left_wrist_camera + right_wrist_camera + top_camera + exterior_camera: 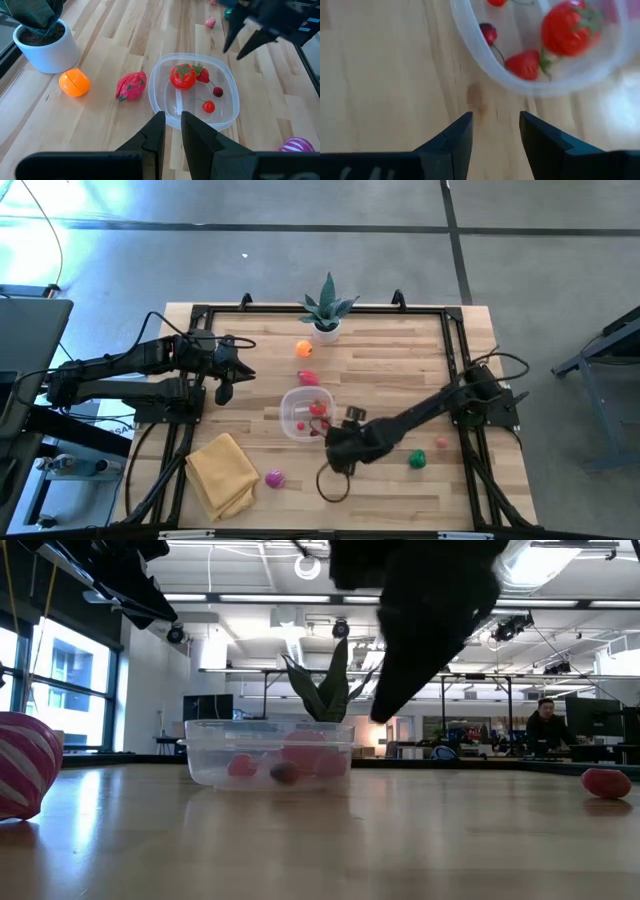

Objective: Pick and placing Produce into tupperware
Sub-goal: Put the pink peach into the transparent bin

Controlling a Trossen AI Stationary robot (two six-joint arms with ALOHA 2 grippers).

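Hovering beside tupperware [300,415]: right hand [330,432] parted, empty; left hand [222,370] nearly closed, empty.

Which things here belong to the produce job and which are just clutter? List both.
Job: tupperware already holding tomato, strawberry, cherries; loose produce: orange, pink fruit, striped magenta piece, green piece, small pink piece.
Lying about: potted plant, yellow cloth.
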